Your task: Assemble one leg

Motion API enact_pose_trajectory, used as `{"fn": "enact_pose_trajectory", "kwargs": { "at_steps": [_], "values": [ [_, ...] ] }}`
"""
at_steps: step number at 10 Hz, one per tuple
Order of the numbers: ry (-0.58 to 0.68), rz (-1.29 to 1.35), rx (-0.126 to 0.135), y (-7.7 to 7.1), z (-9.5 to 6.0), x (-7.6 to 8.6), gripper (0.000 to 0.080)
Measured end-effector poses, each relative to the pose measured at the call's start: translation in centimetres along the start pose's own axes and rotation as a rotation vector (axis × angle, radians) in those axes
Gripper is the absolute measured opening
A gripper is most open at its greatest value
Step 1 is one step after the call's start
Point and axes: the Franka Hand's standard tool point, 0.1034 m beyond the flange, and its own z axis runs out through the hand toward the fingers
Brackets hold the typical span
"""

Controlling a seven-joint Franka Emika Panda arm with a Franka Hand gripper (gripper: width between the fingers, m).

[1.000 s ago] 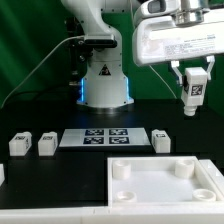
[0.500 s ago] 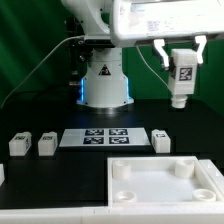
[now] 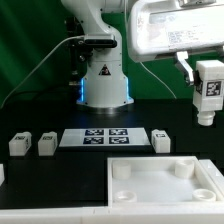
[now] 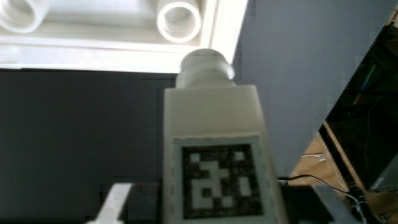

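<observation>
Black counter lay below me, the marker board at its middle and the big white square piece toward five o'clock in the exterior view. My fingers were clamped on the leg, holding it upright in the air at three o'clock, touching nothing else. Another leg stood at the board's three o'clock.

leg: clipped at exterior view's right | white panel: cropped below | wrist: blurry
</observation>
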Motion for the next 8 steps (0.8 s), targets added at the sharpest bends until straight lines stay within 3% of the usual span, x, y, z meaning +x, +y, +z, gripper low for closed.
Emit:
{"fn": "enact_pose_trajectory", "kwargs": {
  "at_steps": [5,8],
  "values": [
    [-0.001,-0.003,0.0,0.0,0.3,-0.2,0.0293],
    [0.019,0.002,0.004,0.0,3.0,-0.5,0.0293]
  ]
}}
